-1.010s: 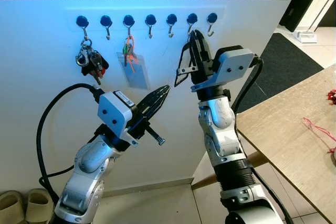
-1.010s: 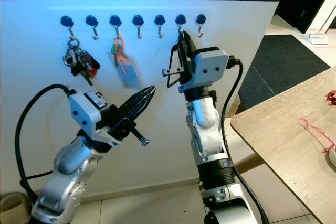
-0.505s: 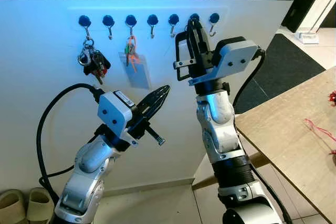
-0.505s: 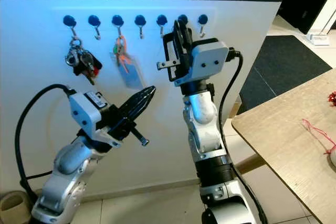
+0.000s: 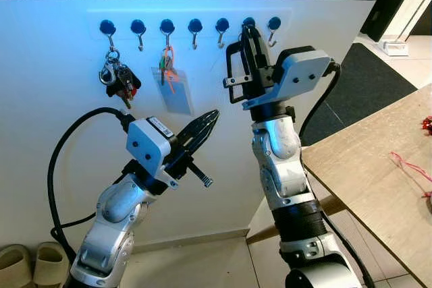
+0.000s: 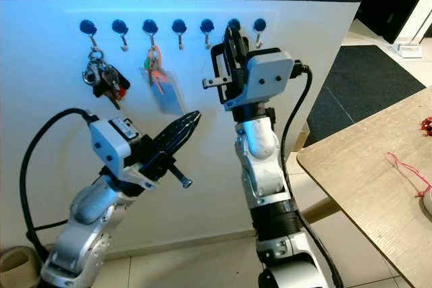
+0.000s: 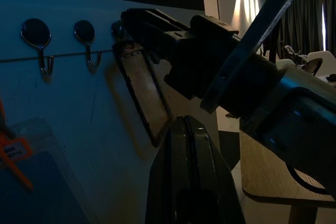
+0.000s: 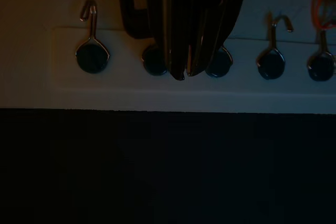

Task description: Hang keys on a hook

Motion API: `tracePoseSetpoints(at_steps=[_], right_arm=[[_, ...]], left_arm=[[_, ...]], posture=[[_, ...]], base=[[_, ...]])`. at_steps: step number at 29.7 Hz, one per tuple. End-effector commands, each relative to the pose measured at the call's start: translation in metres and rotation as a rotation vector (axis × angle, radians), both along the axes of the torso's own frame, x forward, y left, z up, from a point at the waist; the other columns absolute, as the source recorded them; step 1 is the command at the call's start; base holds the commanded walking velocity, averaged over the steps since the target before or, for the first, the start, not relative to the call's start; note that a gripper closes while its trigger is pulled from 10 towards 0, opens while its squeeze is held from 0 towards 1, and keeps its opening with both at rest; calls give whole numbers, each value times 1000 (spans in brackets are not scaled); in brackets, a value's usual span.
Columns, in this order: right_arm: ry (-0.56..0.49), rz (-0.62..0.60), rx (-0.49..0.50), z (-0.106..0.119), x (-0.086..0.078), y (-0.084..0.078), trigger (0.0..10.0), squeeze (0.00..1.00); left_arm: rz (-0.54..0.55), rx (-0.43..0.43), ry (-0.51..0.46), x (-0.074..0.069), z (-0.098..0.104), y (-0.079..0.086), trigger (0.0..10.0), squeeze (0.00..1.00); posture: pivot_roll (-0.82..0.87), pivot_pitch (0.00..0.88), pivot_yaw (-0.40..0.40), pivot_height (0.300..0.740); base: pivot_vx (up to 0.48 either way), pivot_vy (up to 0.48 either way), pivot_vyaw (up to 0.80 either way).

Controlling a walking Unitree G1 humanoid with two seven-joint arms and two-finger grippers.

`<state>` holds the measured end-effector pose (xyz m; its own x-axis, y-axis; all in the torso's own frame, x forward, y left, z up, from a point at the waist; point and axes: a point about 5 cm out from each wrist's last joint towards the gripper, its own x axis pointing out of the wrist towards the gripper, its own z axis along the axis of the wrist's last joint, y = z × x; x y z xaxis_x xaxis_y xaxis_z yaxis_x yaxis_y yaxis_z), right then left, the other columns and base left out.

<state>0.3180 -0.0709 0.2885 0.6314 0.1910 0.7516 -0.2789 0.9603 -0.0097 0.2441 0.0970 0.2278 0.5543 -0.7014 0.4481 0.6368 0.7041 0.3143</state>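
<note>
1. A black loop-shaped key holder (image 5: 234, 72) is pinched in the right tool (image 5: 248, 35), whose fingers are pressed together on it, and hangs down beside them against the white wall (image 5: 54, 139).
2. The right tool's tips sit at the second hook from the right (image 5: 249, 24) on the hook rail; whether the loop is on that hook cannot be told.
3. On the leftmost hook hangs a key bunch (image 5: 117, 79); two hooks along hangs a clear card holder (image 5: 173, 92) with an orange tag.
4. The left tool (image 5: 210, 118) is lower, fingers pressed together, empty, pointing toward the wall.
5. A wooden bench (image 5: 378, 180) stands to the right; slippers (image 5: 30, 264) lie on the floor.
</note>
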Motion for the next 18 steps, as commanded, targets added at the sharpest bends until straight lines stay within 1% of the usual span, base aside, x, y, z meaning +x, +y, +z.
tracePoseSetpoints(at_steps=[1,7,10,11,12,18], right_arm=[[0,13,11,-1,-4,0,10000,0],[5,20,11,-7,-11,0,10000,0],[7,8,13,-8,-12,-1,10000,0],[7,8,13,-8,-12,-1,10000,0],[21,-26,13,-10,-10,-6,10000,0],[38,-74,15,-9,-5,-15,10000,0]], left_arm=[[-17,14,-18,-4,2,-2,10000,0],[-19,12,-19,-4,3,-2,10000,0],[-17,6,-18,-4,3,-2,10000,0],[-17,6,-18,-4,3,-2,10000,0],[-14,-24,-7,-3,4,-2,10000,0],[-18,-23,-3,-2,5,-2,10000,0]], posture=[[62,78,-65,740],[59,81,-61,740],[59,82,-60,740],[59,82,-60,740],[58,82,-59,740],[58,82,-58,740]], base=[[0,0,0],[0,0,0],[0,0,0],[0,0,0],[0,0,0],[0,0,0]])
